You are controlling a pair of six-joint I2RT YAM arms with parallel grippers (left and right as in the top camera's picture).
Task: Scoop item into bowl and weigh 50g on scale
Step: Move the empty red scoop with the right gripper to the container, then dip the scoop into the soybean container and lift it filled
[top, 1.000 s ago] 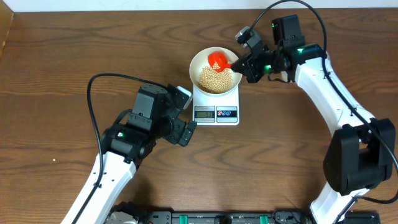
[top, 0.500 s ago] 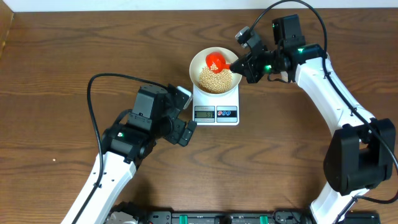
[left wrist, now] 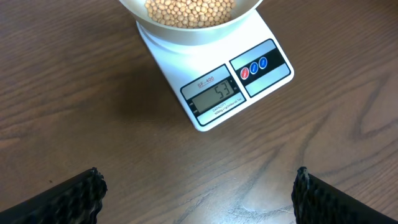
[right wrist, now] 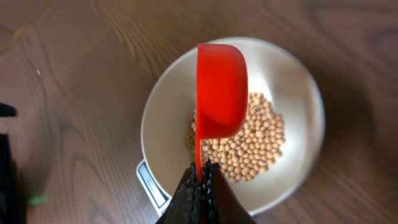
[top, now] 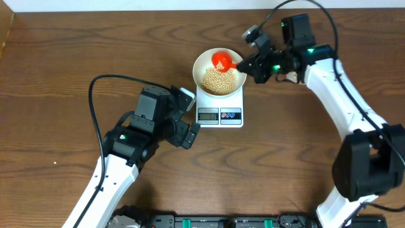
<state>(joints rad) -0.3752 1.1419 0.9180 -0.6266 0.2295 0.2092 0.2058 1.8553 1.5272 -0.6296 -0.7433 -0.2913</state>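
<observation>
A white-cream bowl (top: 204, 60) (right wrist: 161, 118) (left wrist: 180, 34) stands on the white scale (top: 219, 104) (left wrist: 217, 93), whose display reads 53. Tan-yellow beans (top: 218, 80) (right wrist: 255, 146) (left wrist: 189, 11) lie heaped in the bowl. My right gripper (top: 245, 63) (right wrist: 200, 173) is shut on the thin handle of a red scoop (top: 221, 61) (right wrist: 221, 90). The scoop is turned on its side above the bowl's far half. My left gripper (top: 188, 134) (left wrist: 198, 193) is open over bare table just to the left of the scale, with nothing between its fingers (left wrist: 81, 193).
The brown wooden table (top: 57, 76) runs wide to the left and front. A black cable (top: 95, 95) loops from the left arm over the table. The right arm's links (top: 342, 82) stretch along the right side.
The right gripper has risen slightly with the scoop. The left arm, bowl and scale have stayed still.
</observation>
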